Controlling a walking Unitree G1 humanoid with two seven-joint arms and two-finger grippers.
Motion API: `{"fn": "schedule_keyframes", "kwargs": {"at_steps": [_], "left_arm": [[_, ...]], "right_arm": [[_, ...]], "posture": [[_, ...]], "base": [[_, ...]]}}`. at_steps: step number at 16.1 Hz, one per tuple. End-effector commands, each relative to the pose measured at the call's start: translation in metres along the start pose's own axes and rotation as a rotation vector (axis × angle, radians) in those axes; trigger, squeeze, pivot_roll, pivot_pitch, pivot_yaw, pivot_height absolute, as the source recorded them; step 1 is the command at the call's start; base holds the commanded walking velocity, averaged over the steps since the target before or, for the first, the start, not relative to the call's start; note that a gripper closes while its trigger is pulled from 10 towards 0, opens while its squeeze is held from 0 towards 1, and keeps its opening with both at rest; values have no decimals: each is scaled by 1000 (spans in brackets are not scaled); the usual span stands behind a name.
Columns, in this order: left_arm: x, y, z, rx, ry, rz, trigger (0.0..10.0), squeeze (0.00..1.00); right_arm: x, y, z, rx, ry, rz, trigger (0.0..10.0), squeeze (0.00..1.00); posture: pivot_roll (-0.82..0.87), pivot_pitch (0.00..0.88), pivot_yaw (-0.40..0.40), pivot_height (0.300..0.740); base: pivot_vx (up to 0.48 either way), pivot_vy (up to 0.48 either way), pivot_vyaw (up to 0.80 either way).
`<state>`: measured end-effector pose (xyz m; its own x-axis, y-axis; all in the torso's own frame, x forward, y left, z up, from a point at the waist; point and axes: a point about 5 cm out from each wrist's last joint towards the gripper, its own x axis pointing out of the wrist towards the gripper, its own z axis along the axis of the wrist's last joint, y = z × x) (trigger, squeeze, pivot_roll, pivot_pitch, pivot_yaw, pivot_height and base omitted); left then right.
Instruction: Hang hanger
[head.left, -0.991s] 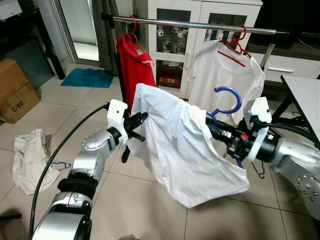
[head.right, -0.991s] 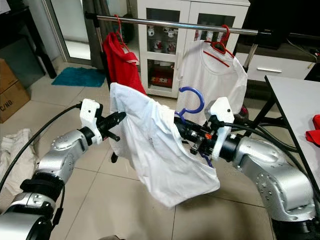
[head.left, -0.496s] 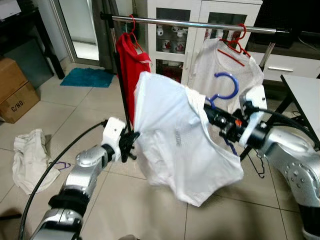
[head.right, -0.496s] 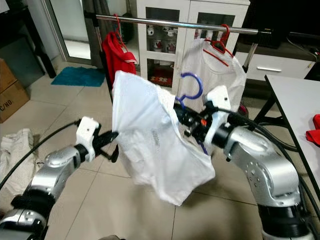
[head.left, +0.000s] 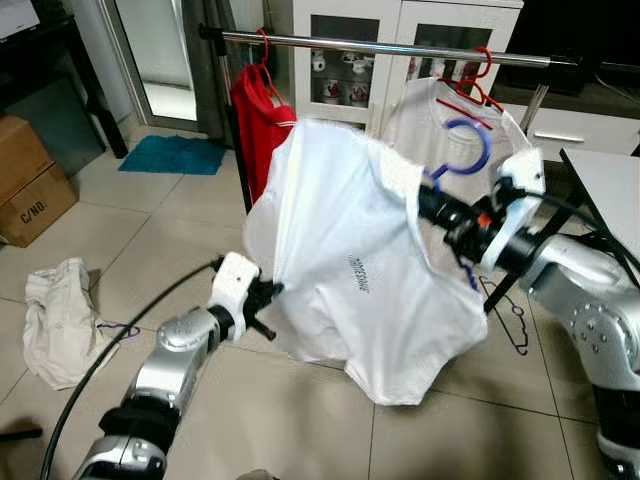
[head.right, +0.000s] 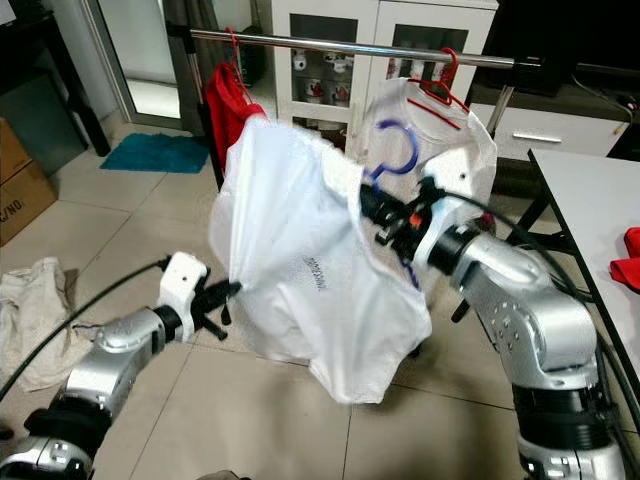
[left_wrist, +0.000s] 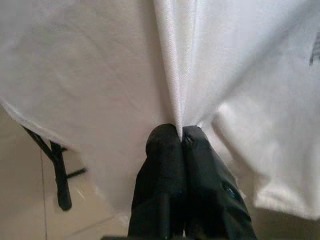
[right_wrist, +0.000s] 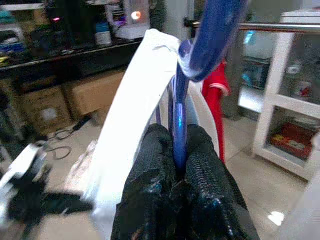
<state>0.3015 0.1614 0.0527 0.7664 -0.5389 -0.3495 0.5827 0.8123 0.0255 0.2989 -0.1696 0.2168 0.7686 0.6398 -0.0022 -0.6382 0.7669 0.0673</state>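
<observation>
1. Hanging is the step in hand: a blue hanger (head.left: 462, 152) carrying a white T-shirt (head.left: 350, 260) is held up toward the clothes rail (head.left: 400, 48) but is not yet hooked on it.
2. The right gripper (right_wrist: 175, 150) is seen in the right wrist view with its fingers (right_wrist: 202, 160) closed on the hanger's blue neck, just below the hook.
3. The left gripper (left_wrist: 181, 131) is placed low, at about 8 o'clock from the shirt's middle; its fingers (left_wrist: 162, 160) are pinched shut on a fold of the white fabric, so the cloth is drawn taut down and to the robot's left.
4. The hook is judged to sit below the rail, in front of the white shirt (head.left: 420, 110) already hung on a red hanger (head.left: 470, 85), with a red garment (head.left: 258, 115) hung at about 10 o'clock from the carried shirt.
5. A free stretch of rail between those two garments is judged the likely target.
6. For the next move, the hook would need to be raised above the rail, its open side turned to the bar, and then lowered over it.
7. The held fold would probably have to be slackened or let go, so the shirt is not dragged sideways off the hanger.
8. A crumpled cloth (head.left: 60, 320) on the tiled floor (head.left: 150, 230) and a cardboard box (head.left: 35, 195) lie well apart, at 9 o'clock.
</observation>
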Motion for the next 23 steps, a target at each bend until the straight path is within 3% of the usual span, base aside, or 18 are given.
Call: {"fn": "schedule_keyframes", "kwargs": {"at_steps": [1,9,12,13,15,16,17,21,23], "left_arm": [[-2,-2,-8,6,42,3,0,0],[-2,-14,-10,-11,26,4,0,0],[-1,-10,-5,-6,9,51,0,0],[-1,-9,-3,3,14,59,10000,0],[0,-10,0,-4,3,41,10000,0],[1,-11,8,-27,-46,26,10000,620],[2,-12,12,-44,-66,6,10000,1000],[-4,-17,14,30,-42,-97,10000,1000],[-6,-15,12,42,-33,-92,10000,1000]], "right_arm": [[-3,-7,20,-39,-100,-57,10000,0],[6,-35,30,1,-114,-270,10000,0],[8,-32,30,-3,-104,-234,10000,0],[8,-31,29,-3,-105,-234,10000,0],[7,-32,29,-3,-106,-240,10000,0],[6,-31,29,-8,-104,-238,10000,0],[6,-30,28,-14,-101,-232,10000,0],[2,-29,23,-43,-72,-220,10000,0],[1,-29,22,-59,-57,-211,10000,0]], "posture": [[-34,0,13,740],[-30,0,-17,740],[-27,0,-11,740],[-27,0,-9,740],[-27,0,-9,740],[-29,0,3,740],[-29,0,6,740],[-22,0,12,740],[-22,0,14,740]], "base": [[0,0,0],[0,0,0],[0,0,0],[0,0,0],[0,0,0],[0,0,0],[0,0,0],[0,0,0],[0,0,0]]}}
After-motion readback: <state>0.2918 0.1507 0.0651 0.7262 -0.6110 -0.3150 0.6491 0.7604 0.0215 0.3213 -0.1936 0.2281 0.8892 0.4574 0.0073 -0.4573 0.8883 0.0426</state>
